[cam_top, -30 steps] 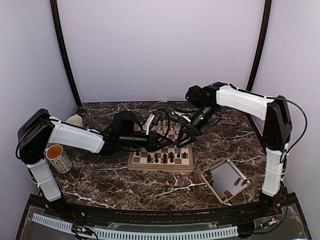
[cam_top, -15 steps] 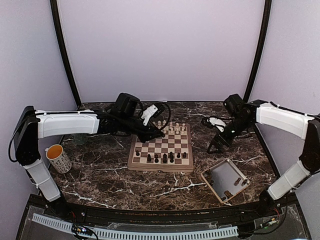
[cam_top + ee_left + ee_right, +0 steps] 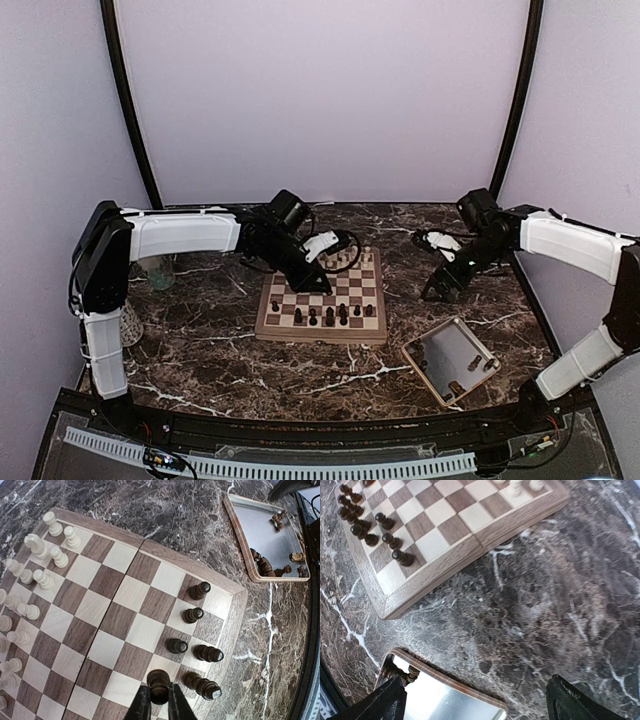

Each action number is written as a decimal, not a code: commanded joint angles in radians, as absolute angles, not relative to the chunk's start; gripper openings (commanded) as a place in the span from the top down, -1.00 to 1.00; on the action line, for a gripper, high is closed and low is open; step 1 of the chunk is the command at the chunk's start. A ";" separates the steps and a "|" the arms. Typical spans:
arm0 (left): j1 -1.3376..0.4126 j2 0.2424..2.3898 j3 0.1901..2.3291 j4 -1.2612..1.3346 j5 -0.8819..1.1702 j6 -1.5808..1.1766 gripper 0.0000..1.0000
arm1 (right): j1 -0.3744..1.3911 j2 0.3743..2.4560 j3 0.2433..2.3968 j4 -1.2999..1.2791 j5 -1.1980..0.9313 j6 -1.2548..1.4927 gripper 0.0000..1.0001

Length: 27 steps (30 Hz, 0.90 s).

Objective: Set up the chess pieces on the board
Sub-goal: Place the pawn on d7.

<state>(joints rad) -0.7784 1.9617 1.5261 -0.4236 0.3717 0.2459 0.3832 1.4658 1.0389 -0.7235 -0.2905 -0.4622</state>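
The board [image 3: 320, 335] lies mid-table, also in the left wrist view [image 3: 235, 615] and the right wrist view [image 3: 435, 585]. Several dark chess pieces [image 3: 192, 614] stand on its near rows [image 3: 330, 317]. My left gripper [image 3: 159, 702] is shut on a dark piece [image 3: 159, 682] above the board [image 3: 315, 283]. My right gripper [image 3: 437, 290] is open and empty over the marble right of the board; its fingers [image 3: 375, 705] spread wide beside the tray.
Cream chessmen [image 3: 40, 565] fill the board's far rows [image 3: 340, 258]. A beige tray [image 3: 437, 335] at front right holds several loose dark pieces [image 3: 267, 565]. A mug [image 3: 128, 328] and a cup [image 3: 160, 272] stand at the left, behind the left arm.
My right gripper has left the board and swung right over the marble. My left arm has lowered and its gripper has come to the board's near rows.
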 commanded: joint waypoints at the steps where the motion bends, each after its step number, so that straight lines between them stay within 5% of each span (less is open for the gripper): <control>1: -0.794 1.987 1.607 -0.525 0.385 0.298 0.73 | 0.340 1.356 1.106 -0.675 -0.199 -0.434 -0.95; 8: -0.812 2.031 1.640 -0.568 0.343 0.323 0.72 | 0.191 1.288 1.080 -0.604 -0.256 -0.325 -0.98; 18: -0.836 2.048 1.641 -0.602 0.281 0.352 0.71 | 0.189 1.279 1.047 -0.612 -0.378 -0.374 -0.62; 27: -0.863 2.105 1.680 -0.621 0.255 0.358 0.68 | 0.189 1.295 1.046 -0.624 -0.391 -0.371 -0.55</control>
